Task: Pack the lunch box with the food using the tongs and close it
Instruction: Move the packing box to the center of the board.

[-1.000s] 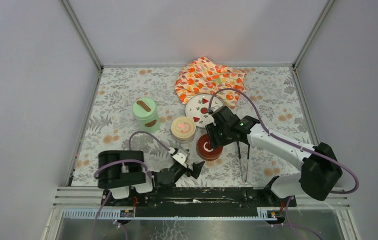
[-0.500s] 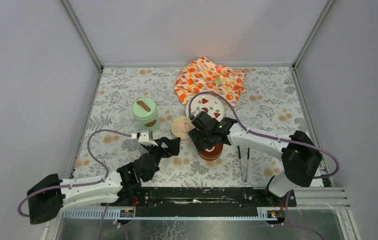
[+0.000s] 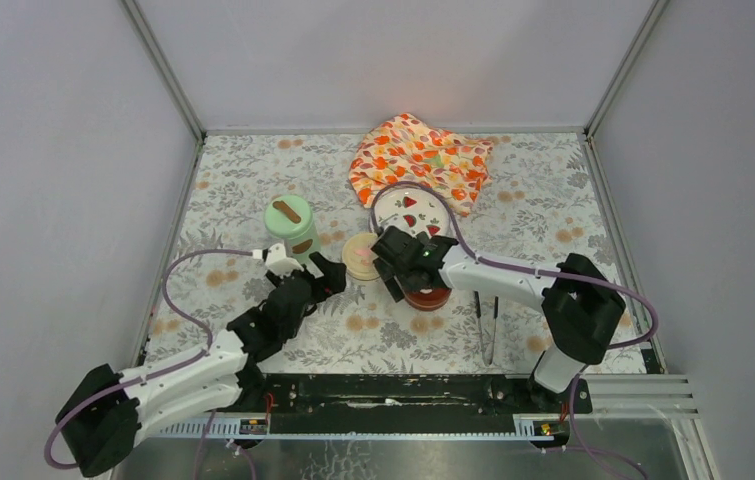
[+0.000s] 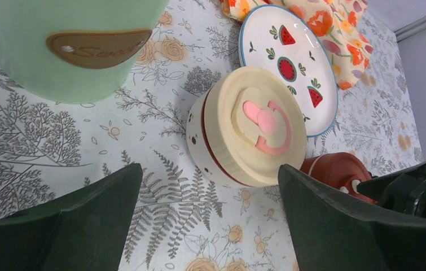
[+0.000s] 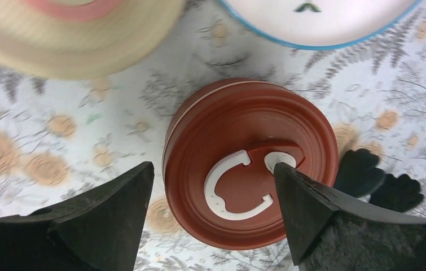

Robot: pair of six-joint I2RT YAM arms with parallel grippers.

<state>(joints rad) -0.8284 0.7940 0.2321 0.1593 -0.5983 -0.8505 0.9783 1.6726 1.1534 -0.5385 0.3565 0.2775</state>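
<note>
Both spread wide: left gripper (image 4: pixel 206 169) faces cream-lidded pot (image 4: pixel 250 127) across bare table (image 4: pixel 58 147), right gripper (image 5: pixel 213 169) straddles dark red lid (image 5: pixel 222 124), slim gap one side.

Soft, even light from above fills the overhead view; shadows are short and faint. The right wrist view is smeared, perhaps by motion, worst on the cream lid (image 5: pixel 69 34). The left wrist view shows the green pot (image 4: pixel 58 51) slightly soft at its edge.

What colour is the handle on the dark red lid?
White; the handle shows best in the right wrist view.
</note>
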